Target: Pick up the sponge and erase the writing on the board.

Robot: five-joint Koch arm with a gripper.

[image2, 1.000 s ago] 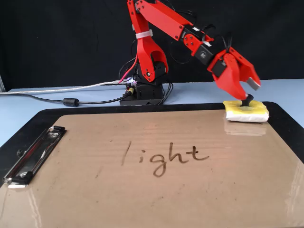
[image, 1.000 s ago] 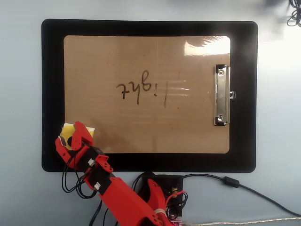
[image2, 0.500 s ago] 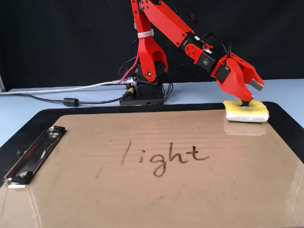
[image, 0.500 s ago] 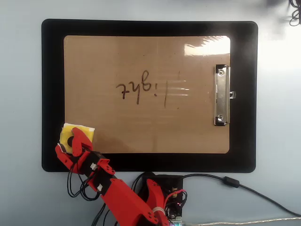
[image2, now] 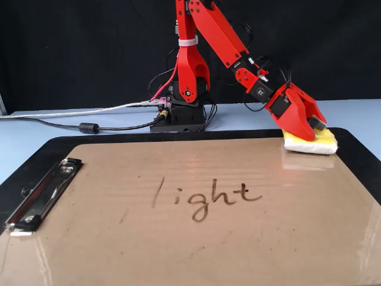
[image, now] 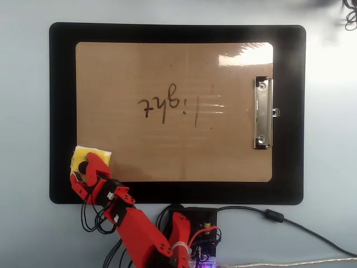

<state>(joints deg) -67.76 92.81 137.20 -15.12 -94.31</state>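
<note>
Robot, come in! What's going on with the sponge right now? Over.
End effector down on sponge, grip unclear. Sponge at board corner. Writing untouched. Nothing in the way.

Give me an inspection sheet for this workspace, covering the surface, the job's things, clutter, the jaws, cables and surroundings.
Surface: pale blue table with a black mat on it.
Job's things: the board lies on the mat, metal clip at its right end in the overhead view. The writing reads "light" and is unerased. The sponge sits at the board's lower left corner in that view, black knob up.
Clutter: nothing seen.
Jaws: the gripper is down on the sponge, around the knob; whether it has closed cannot be told.
Cables: black cable and white cable run from the arm base; loose wires along the arm.
Surroundings: black backdrop.
</note>
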